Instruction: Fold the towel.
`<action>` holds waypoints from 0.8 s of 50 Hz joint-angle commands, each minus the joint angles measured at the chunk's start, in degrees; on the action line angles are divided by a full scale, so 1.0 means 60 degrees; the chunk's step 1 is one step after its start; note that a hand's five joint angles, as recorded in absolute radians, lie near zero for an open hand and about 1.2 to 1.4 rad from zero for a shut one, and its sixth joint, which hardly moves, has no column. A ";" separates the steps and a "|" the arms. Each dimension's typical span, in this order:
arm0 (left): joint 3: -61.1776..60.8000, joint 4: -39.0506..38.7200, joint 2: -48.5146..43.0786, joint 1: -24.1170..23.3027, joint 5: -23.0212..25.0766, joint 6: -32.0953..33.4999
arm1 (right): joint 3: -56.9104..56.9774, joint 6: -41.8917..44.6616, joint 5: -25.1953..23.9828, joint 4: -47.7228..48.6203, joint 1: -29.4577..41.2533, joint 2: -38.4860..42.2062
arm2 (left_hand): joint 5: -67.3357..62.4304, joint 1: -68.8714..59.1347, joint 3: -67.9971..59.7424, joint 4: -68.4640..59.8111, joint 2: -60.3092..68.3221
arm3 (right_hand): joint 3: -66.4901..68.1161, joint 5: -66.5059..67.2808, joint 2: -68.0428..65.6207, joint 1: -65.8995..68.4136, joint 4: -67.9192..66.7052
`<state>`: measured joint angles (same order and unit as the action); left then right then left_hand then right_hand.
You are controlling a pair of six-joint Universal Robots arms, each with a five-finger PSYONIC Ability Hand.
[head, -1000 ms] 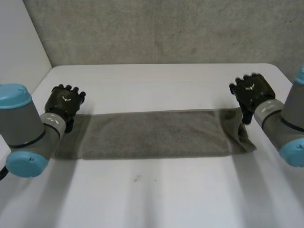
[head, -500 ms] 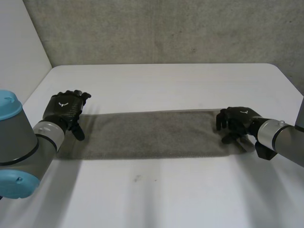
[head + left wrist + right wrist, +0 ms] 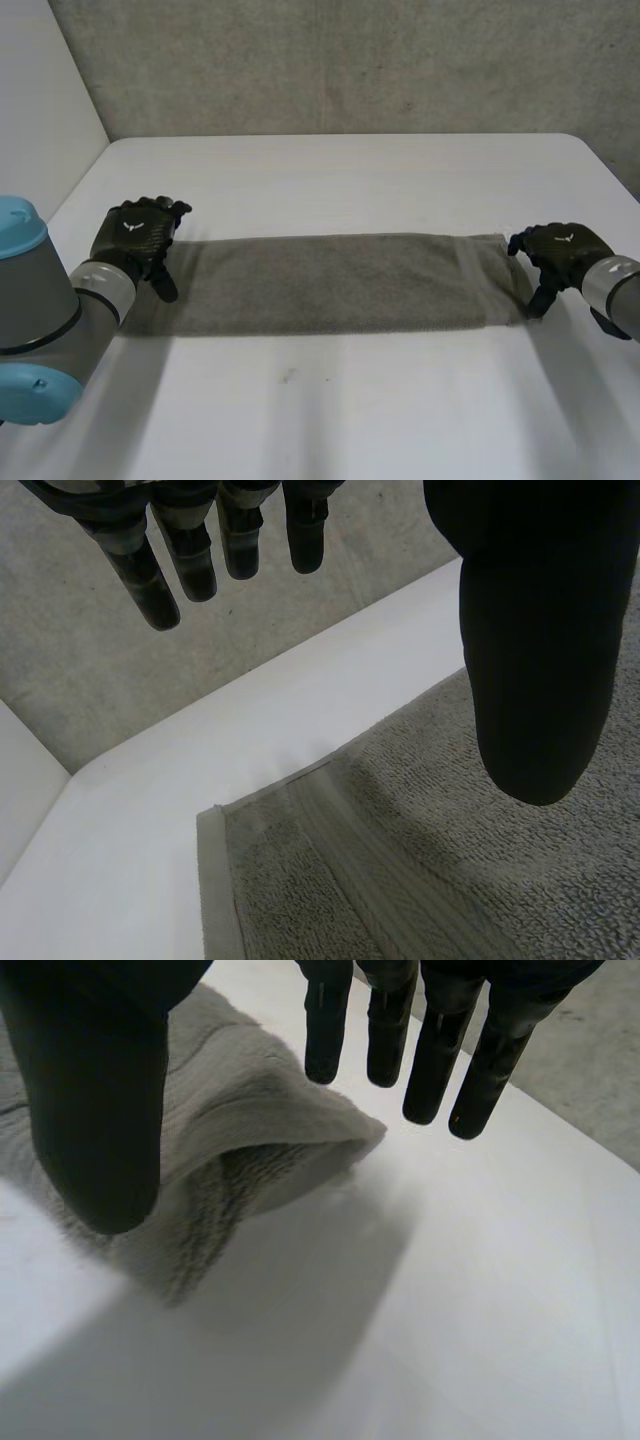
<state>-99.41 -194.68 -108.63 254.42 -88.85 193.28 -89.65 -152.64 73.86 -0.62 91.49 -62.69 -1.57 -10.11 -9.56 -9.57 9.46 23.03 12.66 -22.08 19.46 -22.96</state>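
Left hand (image 3: 135, 232) is at the left end of the towel (image 3: 330, 283), fingers (image 3: 165, 575) straight and spread wide of the thumb, holding nothing, with a towel corner below them. The towel lies as one long grey strip across the white counter (image 3: 340, 170). Right hand (image 3: 560, 252) is at the right end, fingers (image 3: 435, 1060) straight and wide too, gripping nothing. The cloth there is humped up in a loose fold.
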 commanded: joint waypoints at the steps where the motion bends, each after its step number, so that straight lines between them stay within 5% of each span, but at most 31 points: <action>1: -0.0072 0.0000 0.0015 -0.0024 -0.0001 -0.0001 | -0.0703 0.0054 -0.0577 0.0821 -0.0321 -0.0172 | 0.0262 0.0019 -0.0074 -0.0071 0.0090 | 0.0955 0.1016 -0.1113 0.1548 -0.0966; 20: -0.0190 -0.0030 0.0000 -0.0054 -0.0001 -0.0001 | -0.1626 0.1050 -0.0826 0.1407 -0.0438 -0.0670 | 0.0262 0.0019 -0.0074 -0.0071 0.0090 | 0.1656 0.1717 -0.1814 0.2249 -0.1666; 28: -0.0219 -0.0044 0.0000 -0.0054 -0.0016 -0.0001 | -0.2284 0.1065 -0.1690 0.1465 -0.0482 -0.1050 | 0.0262 0.0019 -0.0074 -0.0071 0.0090 | 0.3727 0.3788 -0.3885 0.4320 -0.3737; 40: -0.0219 -0.0073 0.0000 -0.0054 -0.0031 -0.0016 | -0.2783 0.1080 -0.1720 0.1480 -0.0482 -0.1461 | 0.0262 0.0019 -0.0074 -0.0071 0.0090 | 0.5412 0.5474 -0.5570 0.6006 -0.5423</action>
<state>-100.72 -195.01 -108.58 254.09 -89.02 193.22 -105.25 -146.20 63.45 8.25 88.59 -70.62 -1.57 -10.11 -9.56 -9.57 9.46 45.92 33.64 -45.97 38.65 -45.70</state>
